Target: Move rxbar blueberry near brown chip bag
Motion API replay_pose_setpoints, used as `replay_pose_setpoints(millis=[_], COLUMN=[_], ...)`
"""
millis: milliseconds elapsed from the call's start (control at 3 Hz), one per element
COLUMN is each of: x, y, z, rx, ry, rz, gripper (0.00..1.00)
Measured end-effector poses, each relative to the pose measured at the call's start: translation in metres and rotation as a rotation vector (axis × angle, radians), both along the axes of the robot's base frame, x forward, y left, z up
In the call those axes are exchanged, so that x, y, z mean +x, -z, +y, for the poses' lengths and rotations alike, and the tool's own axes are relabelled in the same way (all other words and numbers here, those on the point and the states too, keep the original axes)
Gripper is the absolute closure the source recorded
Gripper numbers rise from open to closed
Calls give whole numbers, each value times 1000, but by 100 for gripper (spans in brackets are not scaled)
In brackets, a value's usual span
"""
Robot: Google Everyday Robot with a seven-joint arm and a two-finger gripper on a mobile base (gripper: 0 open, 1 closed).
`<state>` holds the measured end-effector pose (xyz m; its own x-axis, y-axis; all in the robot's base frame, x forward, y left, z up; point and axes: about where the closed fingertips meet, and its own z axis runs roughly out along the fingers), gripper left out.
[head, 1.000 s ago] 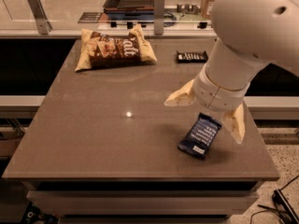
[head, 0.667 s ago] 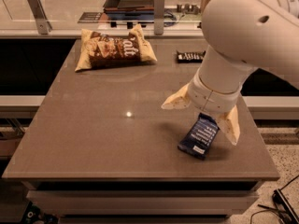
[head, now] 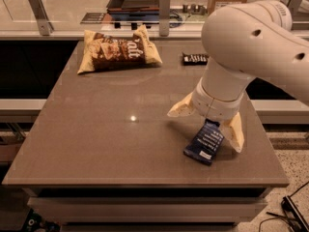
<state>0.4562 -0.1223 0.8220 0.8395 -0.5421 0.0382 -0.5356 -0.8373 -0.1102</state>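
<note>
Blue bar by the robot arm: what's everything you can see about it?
The rxbar blueberry is a flat, dark blue wrapped bar with pale text, lying slantwise on the table near its front edge. The gripper hovers over its far end, jaws open either side; whether they touch is unclear.

Big white arm (head: 251, 37), smooth rounded shells dotted with dark holes; ringed wrist (head: 217, 103), then the pincer (head: 208, 122), cream-tan fingers (head: 181, 111) splayed, near right of the tabletop (head: 96, 144).
</note>
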Motion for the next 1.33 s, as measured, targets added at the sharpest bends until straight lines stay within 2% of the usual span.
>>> replay_pose_setpoints(millis=[333, 1333], x=[-1, -1], y=[9, -2], z=[-12, -11], rx=[8, 7], ry=[56, 56], rz=[14, 13], gripper=[18, 88])
